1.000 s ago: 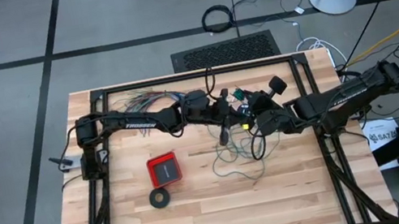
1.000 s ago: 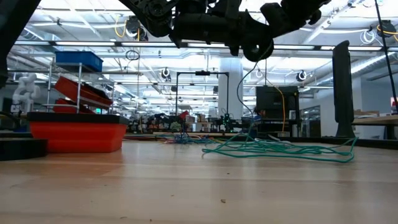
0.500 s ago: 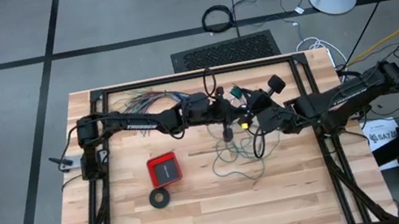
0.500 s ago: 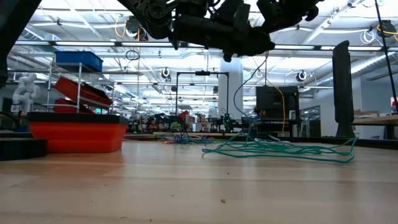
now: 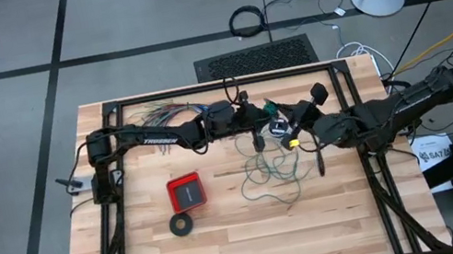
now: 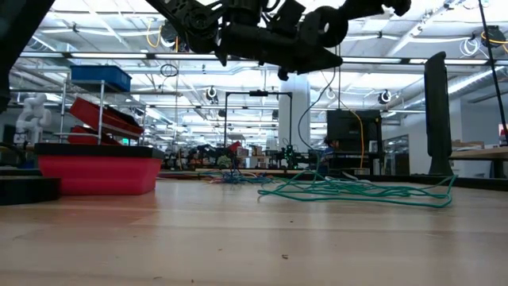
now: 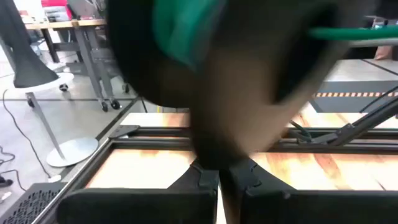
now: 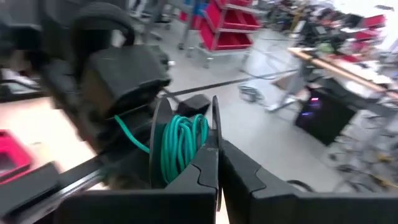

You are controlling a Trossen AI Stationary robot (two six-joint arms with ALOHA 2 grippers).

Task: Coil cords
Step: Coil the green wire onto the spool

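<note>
a: mid-table, above the planks, the left gripper (image 5: 257,131) and right gripper (image 5: 295,133) meet near the far edge. what are they holding?

b: the right gripper's fingers (image 8: 214,171) are pressed together on the thin black rim of a spool wound with the teal wire (image 5: 271,175). a strand runs from it toward the other arm's dark body.

a: and the left?

b: its fingers (image 7: 205,180) are closed too, tips meeting. a blurred green mass sits right in front of its camera, so whether it pinches the wire cannot be told.

a: where is the rest of the wire?

b: loose on the wood under the two grippers, a slack tangle of thin loops. from table level it lies flat, with one strand rising to the raised arms.

a: why hold it up like that?

b: a fair guess: lifting the spool clear lets the slack hang free, so further turns can be laid on without snagging.

a: the white cord?

b: coiled on the floor, just beyond the table's far right corner.

a: materials?

b: thin, limp, plastic-jacketed wire; pale, grained butcher-block table (image 5: 229,248); matte black fingers. a square red box (image 5: 186,191) and a black ring (image 5: 182,224) sit apart to the left, with a fan of coloured wires (image 5: 170,113) by the far rail.
</note>
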